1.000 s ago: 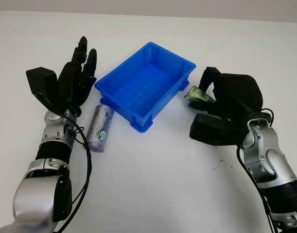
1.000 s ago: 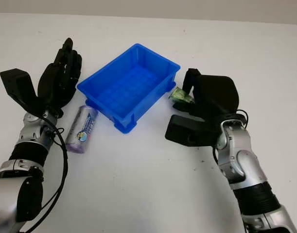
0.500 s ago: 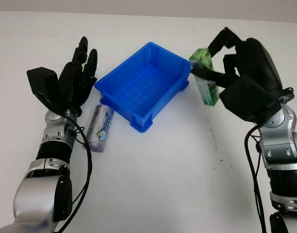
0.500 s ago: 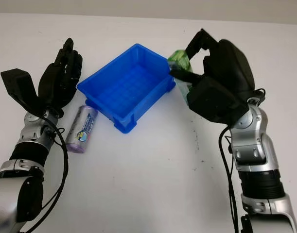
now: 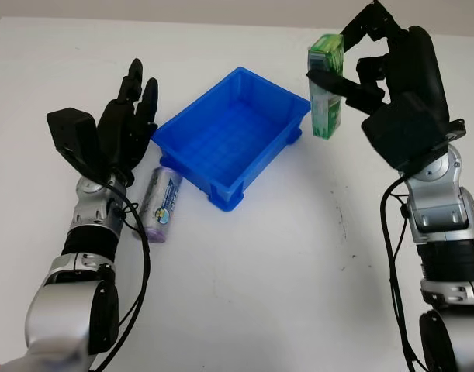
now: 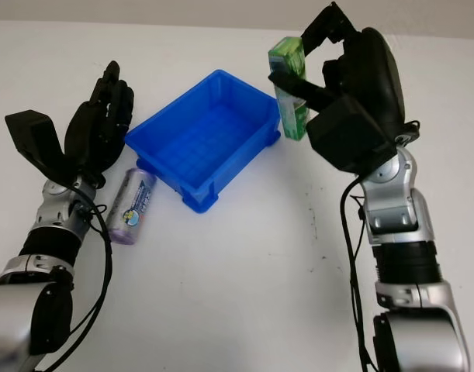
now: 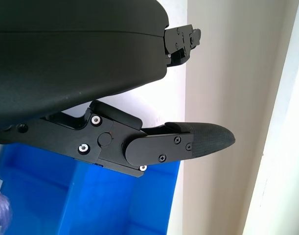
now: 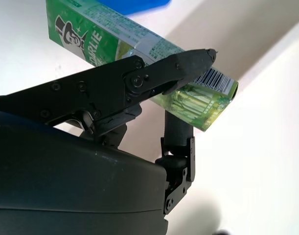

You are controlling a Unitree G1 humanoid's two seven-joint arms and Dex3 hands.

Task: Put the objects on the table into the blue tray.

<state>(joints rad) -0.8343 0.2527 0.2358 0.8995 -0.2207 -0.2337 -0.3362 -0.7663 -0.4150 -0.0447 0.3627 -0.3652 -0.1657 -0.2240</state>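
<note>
Green box (image 5: 326,87) is pinched upright in the right hand (image 5: 376,70), up off the table just beside the blue tray's (image 5: 230,133) right corner, presumably staged to drop in. Purple roll (image 5: 160,204) lies on the table left of the tray, next to the open, empty left hand (image 5: 120,132).
</note>
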